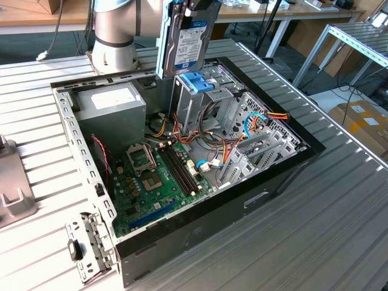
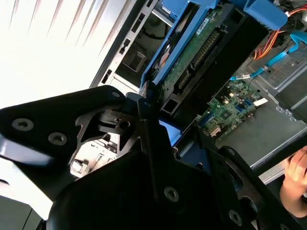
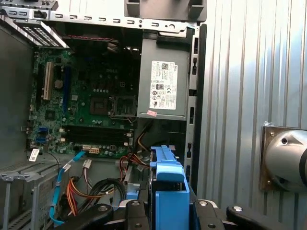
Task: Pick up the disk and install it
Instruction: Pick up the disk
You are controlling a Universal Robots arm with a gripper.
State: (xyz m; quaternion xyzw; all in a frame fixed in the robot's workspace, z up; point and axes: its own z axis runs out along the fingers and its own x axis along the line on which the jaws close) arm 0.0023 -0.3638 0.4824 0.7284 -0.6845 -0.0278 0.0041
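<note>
Exterior view, disk: I am holding the disk (image 1: 189, 41) upright in the air, label facing the camera, directly above the drive cage (image 1: 197, 85) with the blue plastic top and not yet touching it.
Exterior view, gripper: the gripper (image 1: 191, 5) is clamping the disk from above, at its upper end.
Exterior view, surroundings: the open computer case (image 1: 66, 121) is lying on the slatted worktop (image 1: 315, 230), with the grey power supply (image 1: 112, 104) just beside the cage and the motherboard (image 1: 157, 176) lower in the case.
Second wrist view, grasp: the gripper (image 2: 153, 108) is closed on one end of the disk (image 2: 201, 52), whose green circuit board (image 2: 192, 62) and blue rails (image 2: 168, 57) are pointing away from me into the case.
Second wrist view, caution: what looks like a person's hand (image 2: 293, 179) is resting near the case edge.
First wrist view, position: I am looking straight down past the disk (image 3: 169, 187) into the case, with the power supply (image 3: 163, 88) and motherboard (image 3: 81, 91) below.
Handling, my judgement: the disk is stiff, dense and fairly heavy for its size, with smooth metal that could slip, and it is sensitive to knocks.
Where to hold, my judgement: I am favouring the metal body's side faces, staying off the exposed circuit board and the rails.
</note>
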